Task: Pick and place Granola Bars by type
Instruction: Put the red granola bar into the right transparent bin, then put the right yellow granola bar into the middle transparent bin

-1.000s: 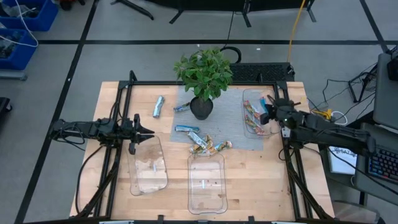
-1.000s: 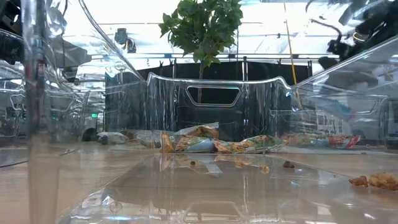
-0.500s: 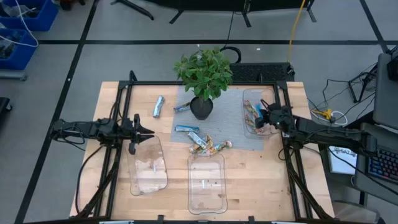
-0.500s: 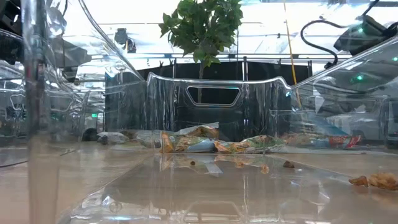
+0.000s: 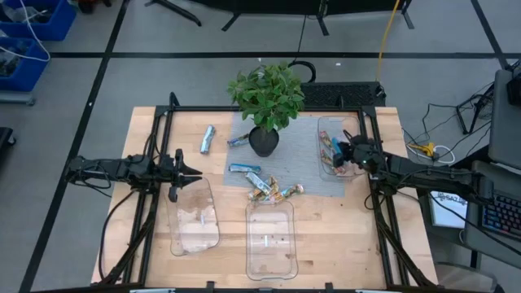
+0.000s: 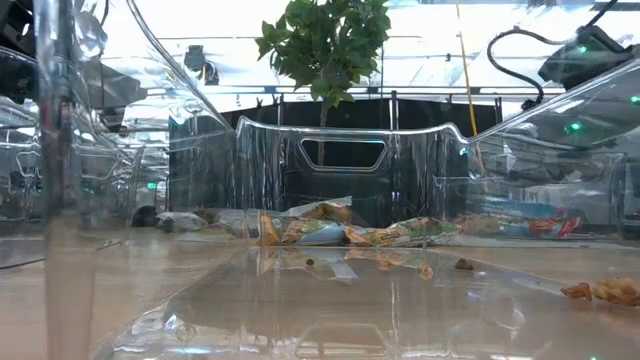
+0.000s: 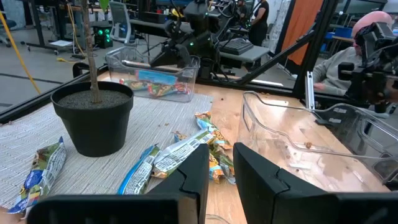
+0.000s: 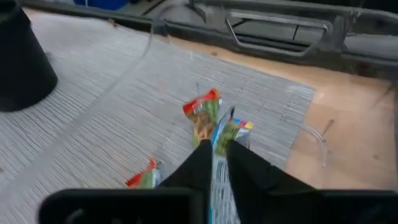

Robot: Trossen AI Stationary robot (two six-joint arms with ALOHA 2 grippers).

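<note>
Granola bars lie in three places: a loose pile (image 5: 271,189) on the grey mat (image 5: 309,181) at the middle of the table (image 5: 142,130), two strays (image 5: 208,138) near the potted plant (image 5: 265,102), and several already inside the clear tray (image 5: 324,167) on the table's right side. The right pincer (image 5: 342,151) hangs low inside that tray; the right wrist view shows a blue-wrapped bar (image 8: 219,169) lying between its narrowly parted fingers (image 8: 200,163), with red-and-green bars (image 8: 204,112) just ahead of the tips, though whether it is pinched cannot be told. The overhead view shows the two other clear trays (image 5: 194,216) near the front edge, holding no bars. The left pincer (image 5: 195,173) hovers beside the left one, fingers a little apart on nothing, well apart from the pile. The left wrist view adds the pile up close (image 7: 186,151) and a seated person (image 7: 348,62) beyond the table.
</note>
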